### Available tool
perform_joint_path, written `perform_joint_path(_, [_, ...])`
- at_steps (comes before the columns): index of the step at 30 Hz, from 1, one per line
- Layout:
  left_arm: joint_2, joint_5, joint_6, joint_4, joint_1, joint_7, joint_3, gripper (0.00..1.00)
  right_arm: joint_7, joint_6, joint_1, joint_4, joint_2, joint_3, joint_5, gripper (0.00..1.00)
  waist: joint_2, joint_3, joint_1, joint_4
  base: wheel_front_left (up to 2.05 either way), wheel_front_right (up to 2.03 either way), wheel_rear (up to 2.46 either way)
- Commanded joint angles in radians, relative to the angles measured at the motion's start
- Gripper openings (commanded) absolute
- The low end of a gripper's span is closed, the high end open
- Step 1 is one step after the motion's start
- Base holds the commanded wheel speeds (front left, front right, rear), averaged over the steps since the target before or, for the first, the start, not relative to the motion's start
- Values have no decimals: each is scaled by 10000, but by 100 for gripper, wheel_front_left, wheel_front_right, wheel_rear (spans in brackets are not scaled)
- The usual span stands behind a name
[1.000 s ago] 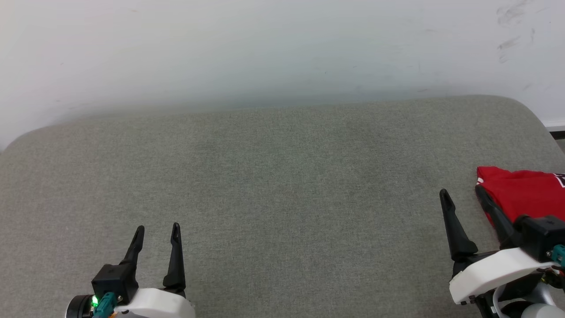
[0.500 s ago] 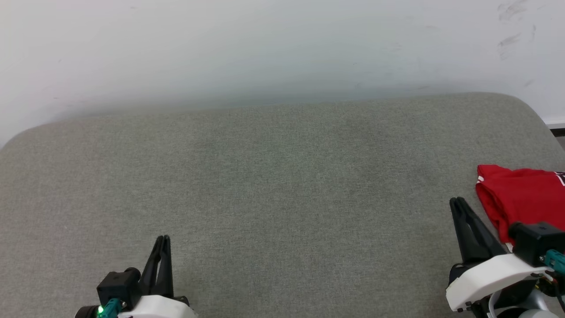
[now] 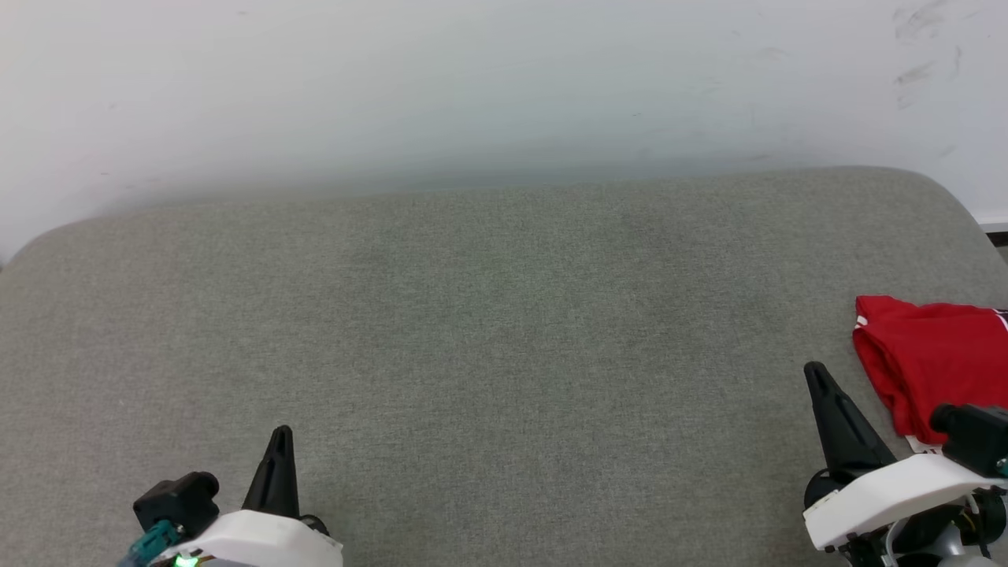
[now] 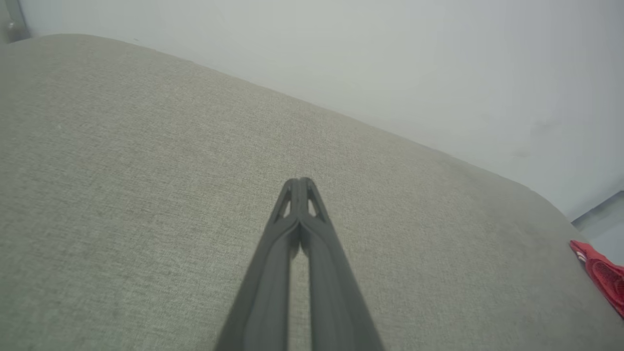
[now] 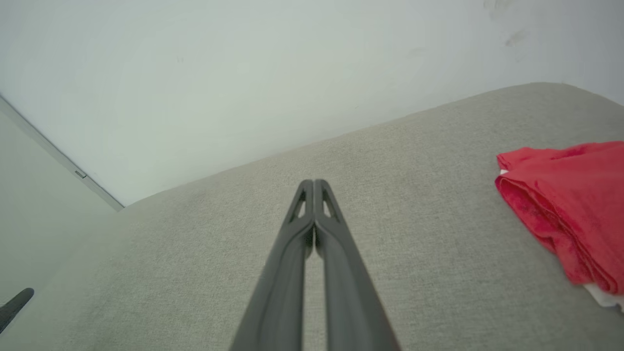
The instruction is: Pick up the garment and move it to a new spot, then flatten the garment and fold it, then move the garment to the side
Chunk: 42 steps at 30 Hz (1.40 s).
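Left gripper (image 3: 279, 435) and right gripper (image 3: 816, 370) are clenched, empty. The jersey (image 3: 929, 354) lies just right of the right one. The left wrist view catches what seems its edge, far right.

garment (image 3: 925, 354): 1, red | grippers: 2 – left gripper (image 3: 280, 435), right gripper (image 3: 816, 372) | dark fingers (image 4: 270, 273): 2 on each gripper, 4 in all | grey cushion (image 3: 504, 331): 1 | pale wall (image 3: 472, 87): 1
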Motion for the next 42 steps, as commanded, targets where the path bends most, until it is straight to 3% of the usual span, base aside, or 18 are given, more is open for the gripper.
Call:
perform_joint_path(1, [5,-286,-91,-98,-310,55,158,0,-6,-1,-312,-58,-2,-53,342,0,0,-1,0,7,0,0,0])
perform_joint_path(42, [-713,-5119,-1242,331,-856,1472,1446,0,100,-3,-814,1303,78,-438,5958,0,0,-11,0,266,0,0,0])
